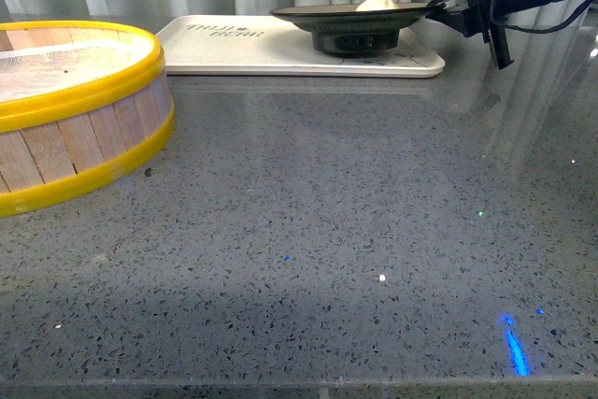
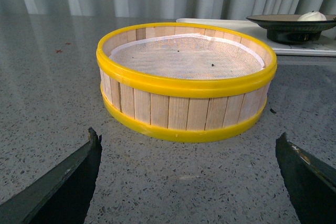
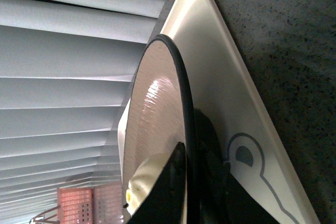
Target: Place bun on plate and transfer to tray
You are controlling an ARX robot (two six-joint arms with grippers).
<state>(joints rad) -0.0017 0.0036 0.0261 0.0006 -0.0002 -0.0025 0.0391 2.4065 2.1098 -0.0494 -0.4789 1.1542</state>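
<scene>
The plate point(image 1: 322, 14), black-rimmed, stands with its black foot on the cream-white tray point(image 1: 252, 51) at the back of the table. The creamy-white bun point(image 1: 377, 4) lies in the plate. My right gripper point(image 1: 445, 5) is shut on the plate's right rim. In the right wrist view the jaws point(image 3: 185, 153) pinch the black rim, with the plate's tan inside point(image 3: 152, 114), the bun point(image 3: 143, 182) and the tray point(image 3: 220, 82) beside them. My left gripper point(image 2: 189, 150) is open and empty over the table. The left wrist view shows the plate point(image 2: 286, 24) and bun point(image 2: 312, 16) far off.
A wooden steamer basket with yellow rims point(image 1: 65, 109) stands at the left; it fills the middle of the left wrist view point(image 2: 186, 80), just beyond the open left fingers point(image 2: 68, 174). Grey speckled tabletop point(image 1: 327, 231) spreads in front. Curtains hang behind the tray.
</scene>
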